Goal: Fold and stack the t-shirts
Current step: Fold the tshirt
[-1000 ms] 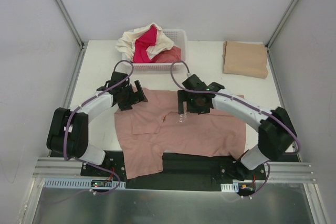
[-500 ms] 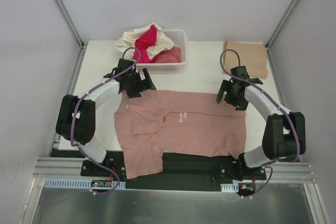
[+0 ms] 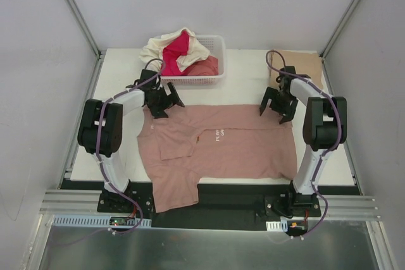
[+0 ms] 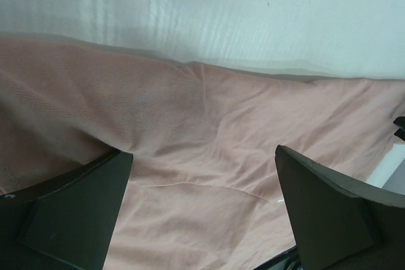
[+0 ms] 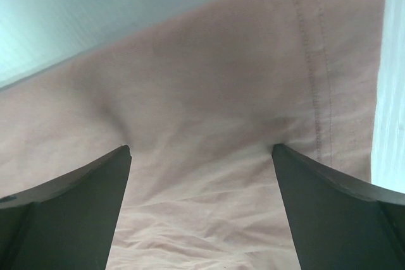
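dusty-pink t-shirt (image 3: 221,147) spread flat on the table (image 3: 240,86), long axis left to right, far edge just beneath the left gripper (image 3: 162,102) at its far-left corner and the right gripper (image 3: 276,106) at its far-right, both wide open and empty.

We see dusty-pink cotton t-shirt (image 5: 209,93) filling most of the view, wrinkled toward the bottom. Its double-stitched hem (image 5: 316,61) runs down the right side. White table surface (image 5: 95,4) shows top left and along the right edge. Right gripper (image 5: 201,150) jaws spread wide, dark fingers (image 5: 63,207) at both lower corners, tips at the cloth with creases fanning out.
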Controlling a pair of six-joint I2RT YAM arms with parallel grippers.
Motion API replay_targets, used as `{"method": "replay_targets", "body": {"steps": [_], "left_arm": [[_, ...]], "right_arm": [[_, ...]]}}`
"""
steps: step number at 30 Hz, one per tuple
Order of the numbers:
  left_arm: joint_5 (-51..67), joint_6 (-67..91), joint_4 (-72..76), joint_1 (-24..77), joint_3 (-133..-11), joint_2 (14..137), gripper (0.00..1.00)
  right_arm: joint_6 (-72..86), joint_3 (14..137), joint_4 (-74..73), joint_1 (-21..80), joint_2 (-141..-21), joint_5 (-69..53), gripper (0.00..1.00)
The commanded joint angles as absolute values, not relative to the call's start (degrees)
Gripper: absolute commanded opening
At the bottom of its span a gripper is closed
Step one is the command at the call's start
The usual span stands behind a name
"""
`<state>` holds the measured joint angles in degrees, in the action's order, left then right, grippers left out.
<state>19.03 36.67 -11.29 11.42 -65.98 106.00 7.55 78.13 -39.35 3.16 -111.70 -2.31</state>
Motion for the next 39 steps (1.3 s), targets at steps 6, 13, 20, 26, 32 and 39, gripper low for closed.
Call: {"method": "replay_targets", "body": {"steps": [6, 13, 20, 26, 32, 39], "left_arm": [[15.7, 34.5, -15.6, 4.5, -73.4, 114.8, 0.99], [15.7, 33.3, -18.8, 3.9, -83.4, 120.7, 0.99], [14.8, 31.8, -20.7, 3.8, -83.9, 112.7, 0.99], [13.2, 32.4, -21.0, 4.6, -75.0, 94.3, 0.99], [5.8, 37.4, -24.5, 13.2, -57.6, 73.4, 0.99], [0.3, 51.7, -38.7, 29.4, -40.0, 55.2, 0.99]], "right_arm": [[3.7, 94.4, -42.7, 2.3, -124.1, -10.2, 0.97], [2.3, 99.3, -43.2, 2.3, -125.9, -11.1, 0.97], [0.8, 100.9, -44.8, 2.3, -120.3, -10.5, 0.97], [3.5, 88.5, -38.9, 2.9, -102.9, -8.1, 0.97], [7.6, 66.4, -34.1, 3.0, -84.4, -6.2, 0.97], [9.0, 53.4, -36.2, 2.9, -69.6, -3.3, 0.97]]}}
